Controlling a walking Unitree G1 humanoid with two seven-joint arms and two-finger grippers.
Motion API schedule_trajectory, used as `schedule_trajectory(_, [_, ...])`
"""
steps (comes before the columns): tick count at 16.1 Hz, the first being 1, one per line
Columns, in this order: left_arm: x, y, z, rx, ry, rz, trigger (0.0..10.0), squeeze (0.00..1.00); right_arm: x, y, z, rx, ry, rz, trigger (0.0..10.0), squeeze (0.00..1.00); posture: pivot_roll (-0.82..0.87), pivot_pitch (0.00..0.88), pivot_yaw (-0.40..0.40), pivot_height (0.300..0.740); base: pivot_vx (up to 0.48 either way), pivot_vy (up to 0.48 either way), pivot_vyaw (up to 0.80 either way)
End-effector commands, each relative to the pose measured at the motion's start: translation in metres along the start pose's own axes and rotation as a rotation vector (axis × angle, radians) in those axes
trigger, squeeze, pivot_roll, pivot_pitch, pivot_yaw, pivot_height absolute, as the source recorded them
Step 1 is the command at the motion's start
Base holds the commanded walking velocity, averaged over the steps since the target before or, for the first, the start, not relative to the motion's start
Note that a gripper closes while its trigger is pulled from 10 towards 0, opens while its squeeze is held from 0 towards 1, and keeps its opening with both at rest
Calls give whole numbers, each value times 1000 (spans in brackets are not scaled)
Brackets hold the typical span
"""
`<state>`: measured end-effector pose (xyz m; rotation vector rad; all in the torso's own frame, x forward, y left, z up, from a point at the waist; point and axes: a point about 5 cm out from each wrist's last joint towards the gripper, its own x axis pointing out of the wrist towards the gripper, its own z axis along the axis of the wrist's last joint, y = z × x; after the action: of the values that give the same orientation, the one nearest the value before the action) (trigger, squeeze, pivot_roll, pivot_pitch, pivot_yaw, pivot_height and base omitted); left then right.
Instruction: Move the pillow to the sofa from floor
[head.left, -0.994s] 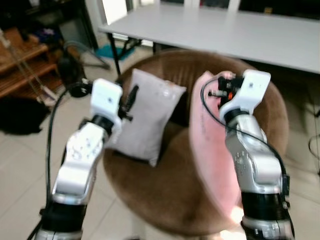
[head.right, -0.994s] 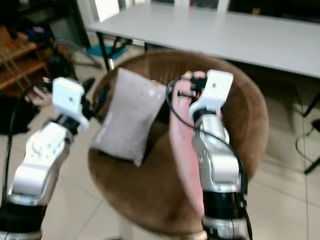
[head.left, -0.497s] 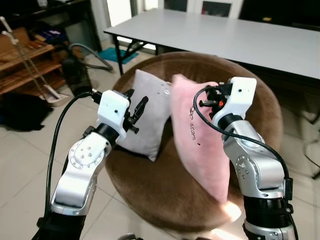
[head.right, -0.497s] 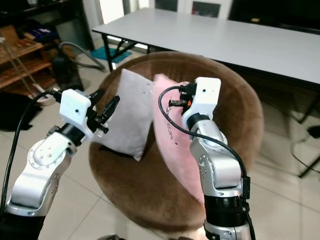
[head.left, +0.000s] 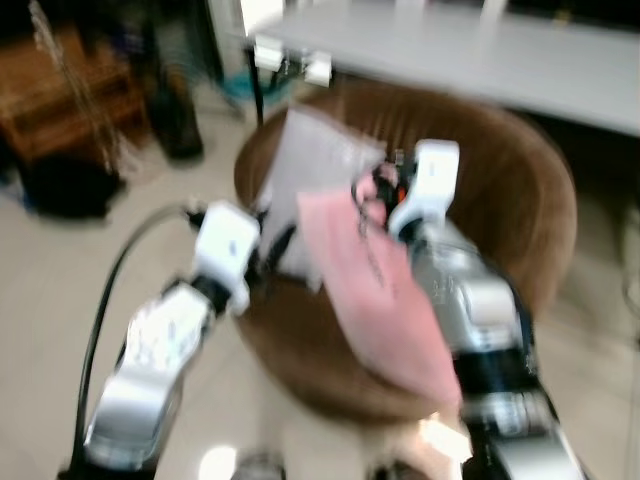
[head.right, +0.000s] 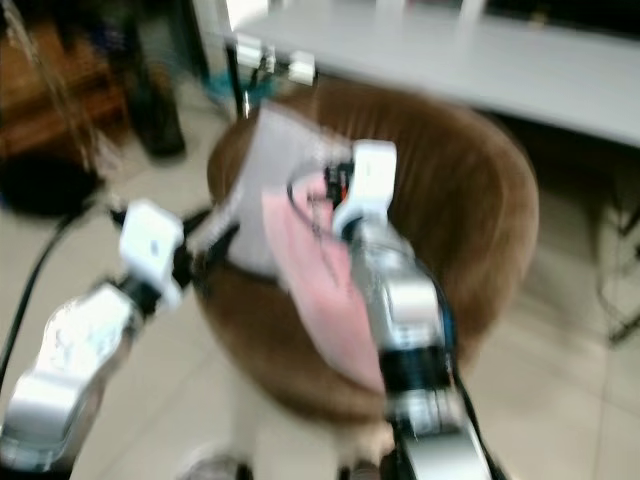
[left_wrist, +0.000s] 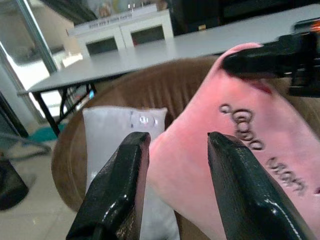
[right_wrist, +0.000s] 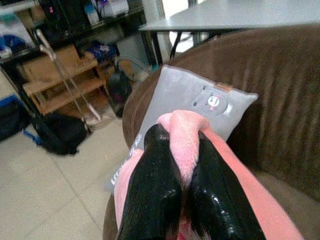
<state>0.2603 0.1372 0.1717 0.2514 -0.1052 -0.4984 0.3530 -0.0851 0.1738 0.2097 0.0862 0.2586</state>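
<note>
Right wrist view: the right gripper (right_wrist: 182, 187) pinches the pink pillow's (right_wrist: 265, 212) soft, light corner; the left gripper (left_wrist: 175, 192) is spread, empty.

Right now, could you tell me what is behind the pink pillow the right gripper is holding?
Behind the pink pillow, pinched in the right gripper, a grey pillow leans on the brown sofa back. The pink pillow covers the grey one's lower part.

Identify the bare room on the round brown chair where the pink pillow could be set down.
The round brown chair has bare seat on the robot's right of the grey pillow, up to the backrest. The left side is crowded: the grey pillow leans there, the pink pillow hangs from the right gripper beside it.
</note>
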Motion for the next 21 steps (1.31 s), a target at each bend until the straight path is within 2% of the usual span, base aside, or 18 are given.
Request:
schedule_trajectory(1, [-4, 1, 5, 14, -4, -4, 10000, 0, 10, 5, 18, -2, -87, 27, 10000, 0, 19, 145, -7, 740, 0, 0, 0])
schedule_trajectory(3, [-9, 5, 7, 20, 0, 46, 10000, 0, 18, 13, 24, -11, -108, 45, 10000, 0, 20, 161, -17, 740, 0, 0, 0])
schedule_trajectory(7, [-5, 9, 8, 3, 9, 125, 10000, 0, 17, 21, 29, 43, -177, 95, 10000, 0, 9, 171, -6, 740, 0, 0, 0])
schedule_trajectory(12, [-3, 8, 11, 11, 4, 124, 10000, 0, 23, 13, 27, 19, -196, 48, 10000, 0, 13, 166, 1, 740, 0, 0, 0])
schedule_trajectory(16, [-5, 4, 6, 37, 52, 90, 10000, 0, 44, 0, 27, -81, -158, -55, 10000, 0, 36, 164, -12, 740, 0, 0, 0])
schedule_trajectory(17, [-6, 3, 5, 33, 61, 77, 10000, 0, 48, -5, 32, -94, -157, -91, 10000, 565, 41, 164, -15, 740, 0, 0, 0])
schedule_trajectory(18, [-7, 1, 5, 27, 68, 53, 10000, 0, 51, -8, 37, -102, -157, -120, 10000, 1000, 48, 165, -20, 740, 0, 0, 0])
schedule_trajectory(21, [-10, -3, 4, 23, 75, 19, 10000, 0, 53, -12, 48, -138, -193, -164, 10000, 1000, 60, 159, -27, 740, 0, 0, 0])
